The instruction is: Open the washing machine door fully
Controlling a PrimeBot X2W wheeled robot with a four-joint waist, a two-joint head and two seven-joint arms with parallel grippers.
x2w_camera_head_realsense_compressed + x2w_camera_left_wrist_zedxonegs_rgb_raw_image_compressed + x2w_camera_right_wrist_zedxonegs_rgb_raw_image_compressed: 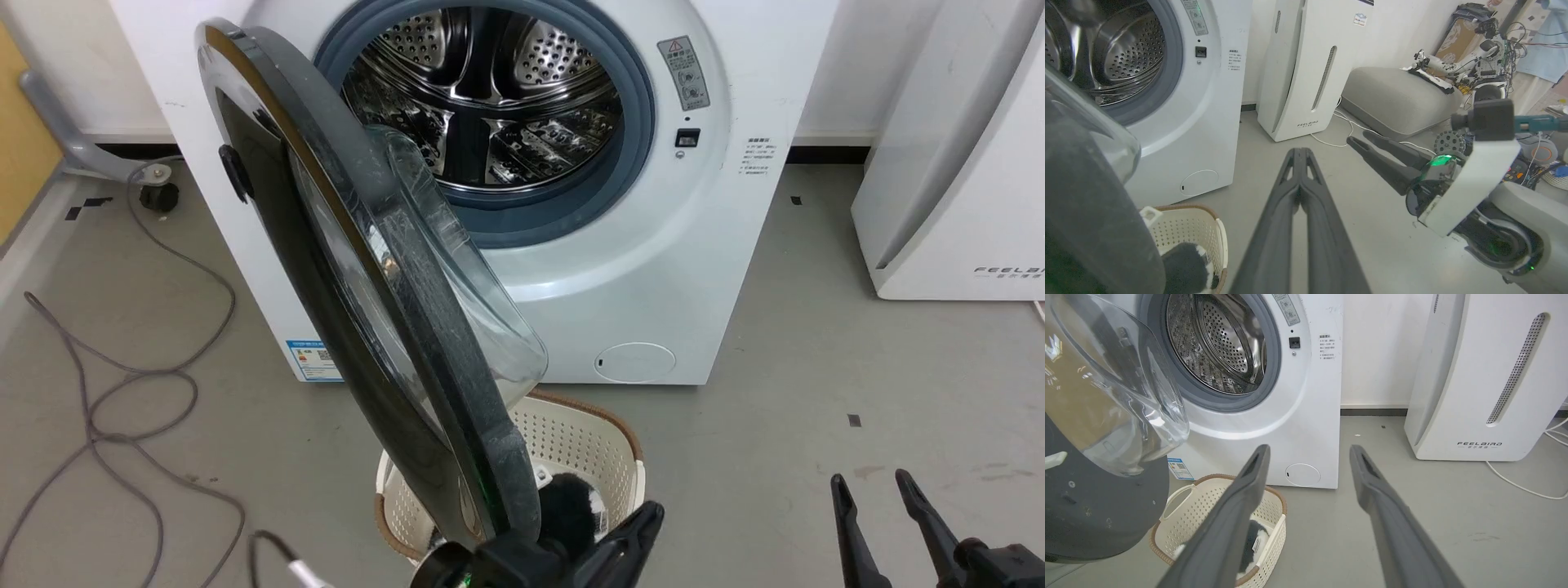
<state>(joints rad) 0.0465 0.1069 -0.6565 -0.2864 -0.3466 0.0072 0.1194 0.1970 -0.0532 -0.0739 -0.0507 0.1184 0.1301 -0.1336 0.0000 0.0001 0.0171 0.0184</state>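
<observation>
Washing machine door (384, 269), half-open, rim near left gripper (1300, 150), fingers clenched empty; right gripper (1309, 451) fingers spread; risk: clenched fingers skidding off glossy rim, door swinging back

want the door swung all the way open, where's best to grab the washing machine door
Take the washing machine door by its thick dark rim at the free edge, nearest the robot, coming from the robot's side. It stands edge-on there, so the rim can probably be pinched across, clear of the bulging glass bowl.
</observation>
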